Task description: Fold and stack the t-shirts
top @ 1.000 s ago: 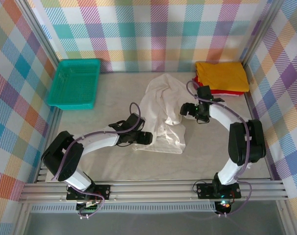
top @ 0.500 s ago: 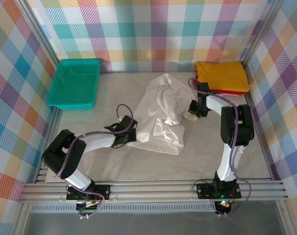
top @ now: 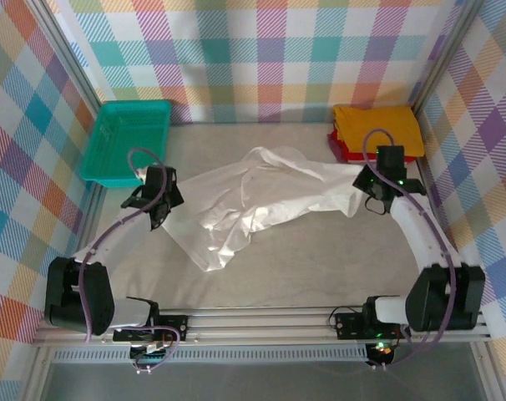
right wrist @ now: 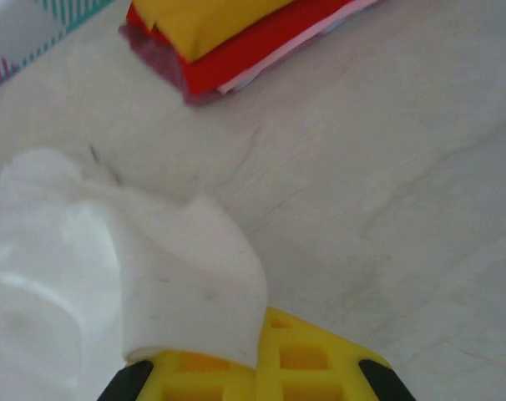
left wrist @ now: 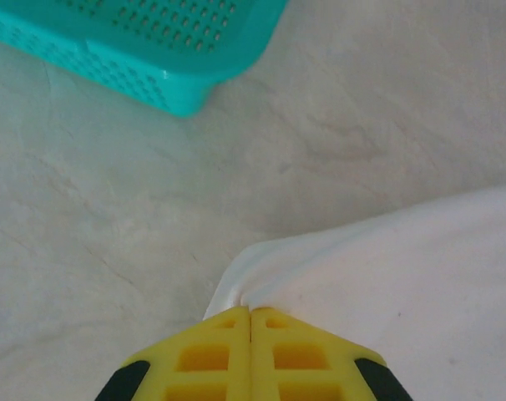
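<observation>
The white t-shirt hangs stretched across the middle of the table between both arms, sagging toward the front. My left gripper is shut on its left edge, the yellow jaws pinched together on the cloth. My right gripper is shut on its right end, where white cloth drapes over the left jaw. The folded mustard-yellow t-shirt lies on top of the red one in the back right corner; in the right wrist view the yellow sits above the red.
A teal mesh basket stands at the back left, its corner just ahead of my left gripper. Checked walls close in the back and both sides. Bare table surface lies in front of the shirt.
Both grippers have closed on the white t-shirt and moved apart, left arm to the left and right arm to the right, pulling the crumpled shirt out into a wide span.
</observation>
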